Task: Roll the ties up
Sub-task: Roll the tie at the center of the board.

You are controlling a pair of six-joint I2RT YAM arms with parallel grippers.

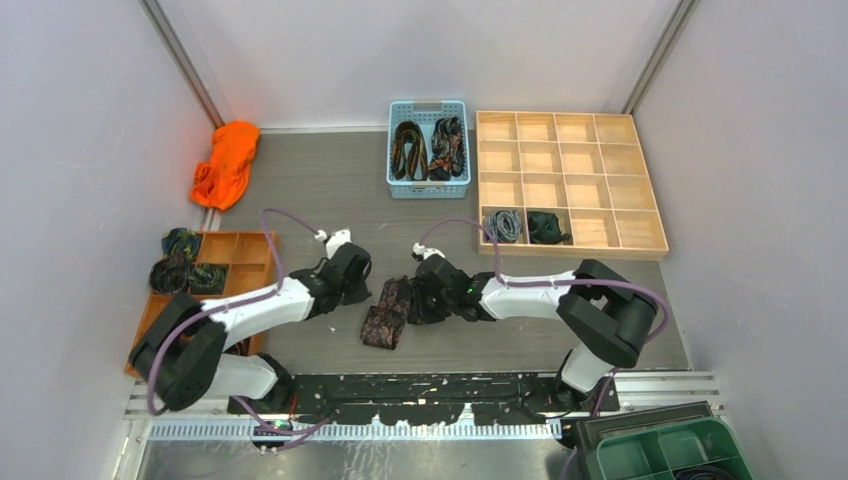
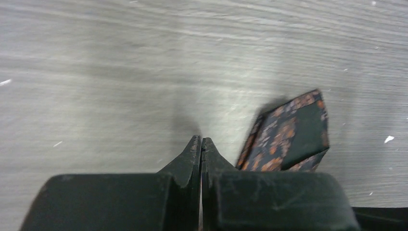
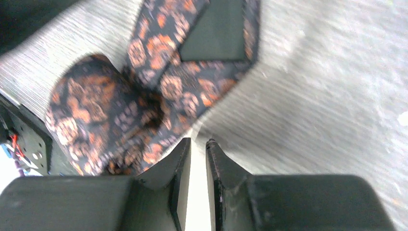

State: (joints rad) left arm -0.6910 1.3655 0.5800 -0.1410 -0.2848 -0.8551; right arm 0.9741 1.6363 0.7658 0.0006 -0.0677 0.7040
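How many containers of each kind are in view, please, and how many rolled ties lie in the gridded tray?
Wooden compartment trays: 2
Blue basket: 1
Green bin: 1
Rolled ties in the gridded tray: 2
Total: 6

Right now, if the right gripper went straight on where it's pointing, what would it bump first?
Most likely the orange-patterned tie: the right gripper points at its edge, short of it. Depth is unclear, so it might touch the table instead.
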